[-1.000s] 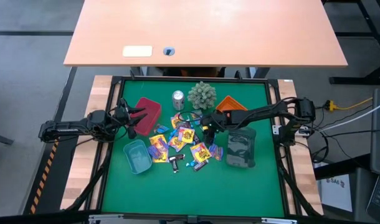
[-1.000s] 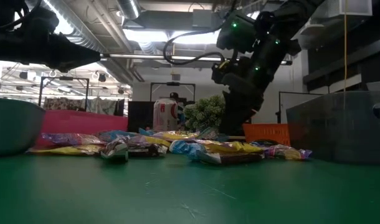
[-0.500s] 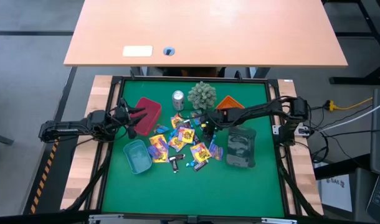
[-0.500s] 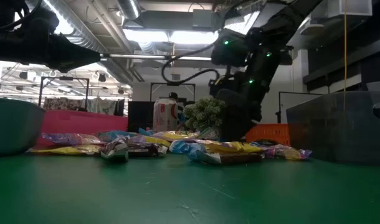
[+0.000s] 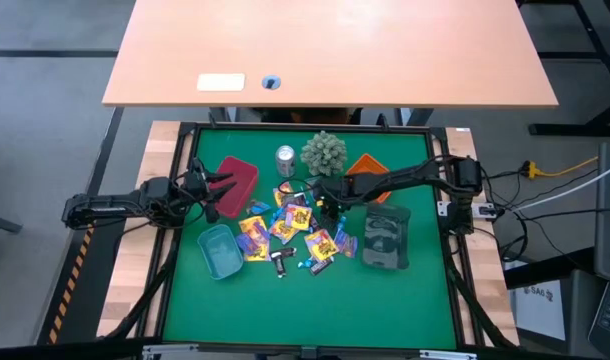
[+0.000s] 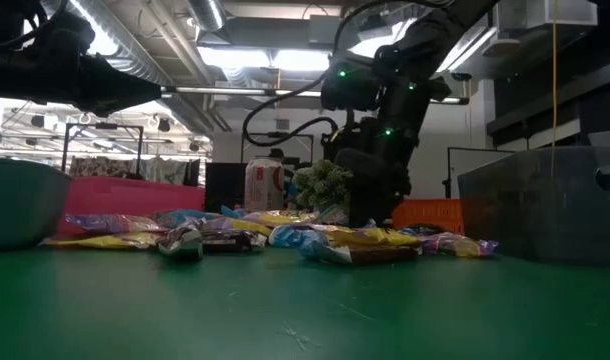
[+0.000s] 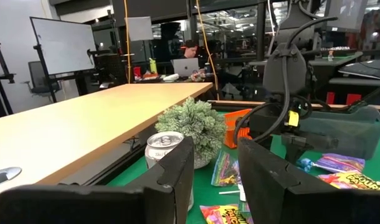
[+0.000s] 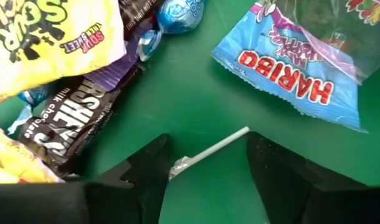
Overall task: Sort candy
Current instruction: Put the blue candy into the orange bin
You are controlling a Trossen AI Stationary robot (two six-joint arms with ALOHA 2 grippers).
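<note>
Lollipop stick [image 8: 210, 150] between spread right fingers [image 8: 149, 167] (green mat), left arm parked

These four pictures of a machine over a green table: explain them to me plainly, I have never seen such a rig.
It is a robot with two dark arms, meant to sort candy. One picture looks straight down, one looks level along the table, and two come from cameras on the arms' wrists.

On the green mat lies a pile of candy, ringed by a red tray, a teal tray, an orange tray and a grey bin. A silver can and a green plant ball stand behind.

The right end effector is open, down over a white lollipop stick between the wrappers. The left end effector waits open by the red tray. Neither holds anything.
</note>
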